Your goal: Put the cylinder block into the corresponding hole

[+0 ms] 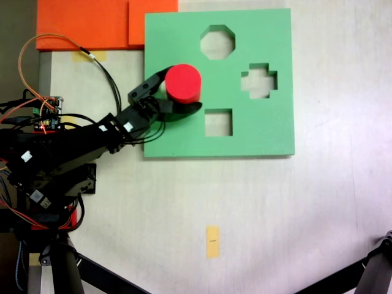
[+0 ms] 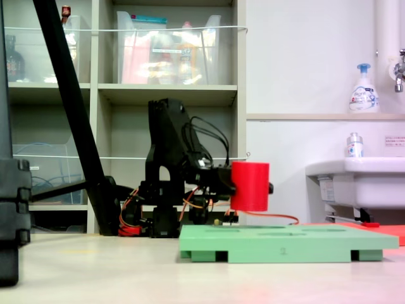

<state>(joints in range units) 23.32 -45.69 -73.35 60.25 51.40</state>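
My hand (image 1: 177,93) grips the block (image 1: 183,83) upright — flat base down. It hangs clear above the board (image 2: 288,244), over where the hole should lie.

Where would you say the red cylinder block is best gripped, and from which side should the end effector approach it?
Grip the cylinder block across its curved side wall, about mid-height, coming in level from the arm's side. It stands upright above the green board, so its flat round top offers nothing to pinch, while opposite sides of the wall do. The end effector holds it just so now.
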